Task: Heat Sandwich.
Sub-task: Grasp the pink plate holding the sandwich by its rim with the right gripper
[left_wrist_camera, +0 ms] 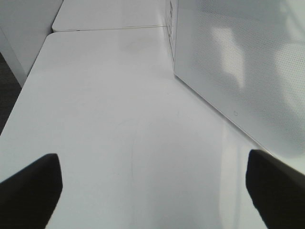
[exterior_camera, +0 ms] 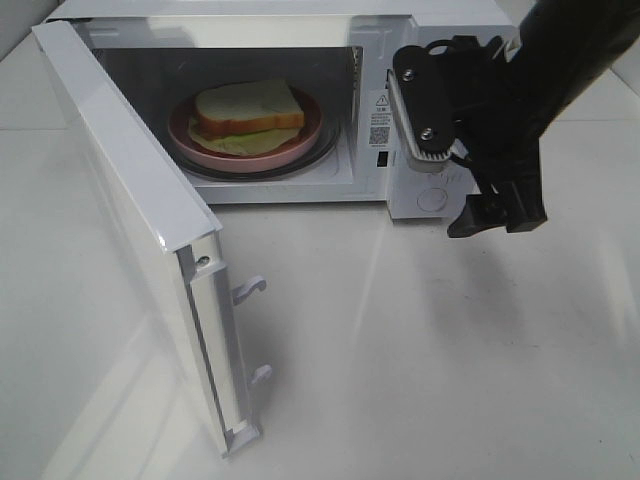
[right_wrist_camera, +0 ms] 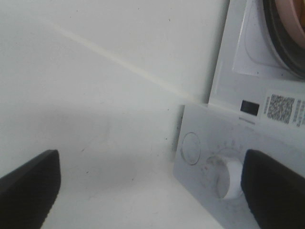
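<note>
While sandwich (exterior_camera: 248,108) sits in microwave (exterior_camera: 280,190), door (exterior_camera: 130,190) open; right arm (exterior_camera: 575,60) before control panel (right_wrist_camera: 209,157)

Right arm (exterior_camera: 575,60) enters from the right of the microwave (exterior_camera: 330,185). The right gripper (exterior_camera: 455,165) hangs before its control panel (exterior_camera: 432,200), jaws wide apart and empty. The left gripper (left_wrist_camera: 152,191) is low over the tabletop (left_wrist_camera: 119,119), beside what appears to be the microwave's door, jaws likewise spread and empty.

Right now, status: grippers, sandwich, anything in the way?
Left gripper open, right gripper open, both empty. Sandwich on pink plate inside microwave. Door wide open, nothing blocking.
</note>
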